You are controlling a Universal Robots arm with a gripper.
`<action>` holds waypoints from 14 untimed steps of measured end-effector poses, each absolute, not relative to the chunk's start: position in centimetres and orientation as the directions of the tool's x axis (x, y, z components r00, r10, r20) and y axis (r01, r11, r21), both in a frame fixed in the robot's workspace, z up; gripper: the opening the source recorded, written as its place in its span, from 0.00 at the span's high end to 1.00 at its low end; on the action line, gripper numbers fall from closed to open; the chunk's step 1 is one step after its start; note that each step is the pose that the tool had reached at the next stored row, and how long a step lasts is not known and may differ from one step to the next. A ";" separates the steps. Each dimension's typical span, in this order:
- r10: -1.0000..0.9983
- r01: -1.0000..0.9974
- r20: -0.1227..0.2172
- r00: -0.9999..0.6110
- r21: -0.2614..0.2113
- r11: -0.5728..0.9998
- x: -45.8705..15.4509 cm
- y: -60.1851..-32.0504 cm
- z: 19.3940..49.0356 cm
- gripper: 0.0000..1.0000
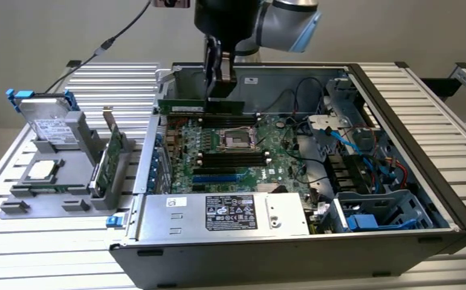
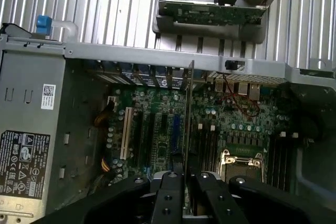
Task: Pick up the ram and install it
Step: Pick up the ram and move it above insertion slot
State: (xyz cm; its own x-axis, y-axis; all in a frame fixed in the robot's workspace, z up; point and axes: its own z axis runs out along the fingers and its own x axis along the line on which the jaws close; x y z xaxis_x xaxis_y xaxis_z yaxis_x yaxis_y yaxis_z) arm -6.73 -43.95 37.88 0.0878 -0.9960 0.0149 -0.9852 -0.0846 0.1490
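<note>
1. One silver power supply (image 1: 225, 212) is lying nearest, along the front wall of the open computer case (image 1: 297, 266), with its label facing up
2. Just beyond it, the green motherboard (image 1: 180, 163) is lying flat on the case floor, with black memory slots (image 1: 233, 158) running beside the square processor socket (image 1: 239, 139)
3. Toward the exterior view's right, a grey drive cage (image 1: 378, 211) is sitting inside the case, with blue cables trailing above it
4. Outside the case, on the exterior view's left, a grey holder (image 1: 47, 202) is standing on the slatted table (image 1: 39, 260); it is carrying a hard drive (image 1: 51, 124) with blue rails and an upright expansion card (image 1: 116, 151)
5. Farther back, the gripper (image 1: 220, 95) is clenching the ram (image 1: 186, 107) by its upper long edge; the stick is hanging level and on edge over the far part of the motherboard, beyond the socket, and I cannot tell whether its lower edge is touching anything
6. Looking down from the wrist, the black fingers (image 2: 170, 192) are pinching the ram (image 2: 189, 108), which is showing edge-on as a thin line just beside the memory slots (image 2: 206, 140)
7. Farthest off, the grey arm (image 1: 285, 24) is reaching down above the rear wall
</note>
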 end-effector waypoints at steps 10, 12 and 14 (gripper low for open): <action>-0.996 -0.985 0.015 0.084 0.149 -0.081 -4.7 -43.2 36.9 0.86; -0.996 -0.986 0.015 0.083 0.149 -0.080 -4.4 -43.2 36.8 0.86; -0.997 -0.986 0.015 0.081 0.148 -0.078 -4.1 -43.1 36.7 0.86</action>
State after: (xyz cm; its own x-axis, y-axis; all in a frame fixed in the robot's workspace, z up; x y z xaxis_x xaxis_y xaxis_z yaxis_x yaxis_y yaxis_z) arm -4.13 -43.10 36.74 0.0809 -0.9966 0.0147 -0.9859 -0.0779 0.1482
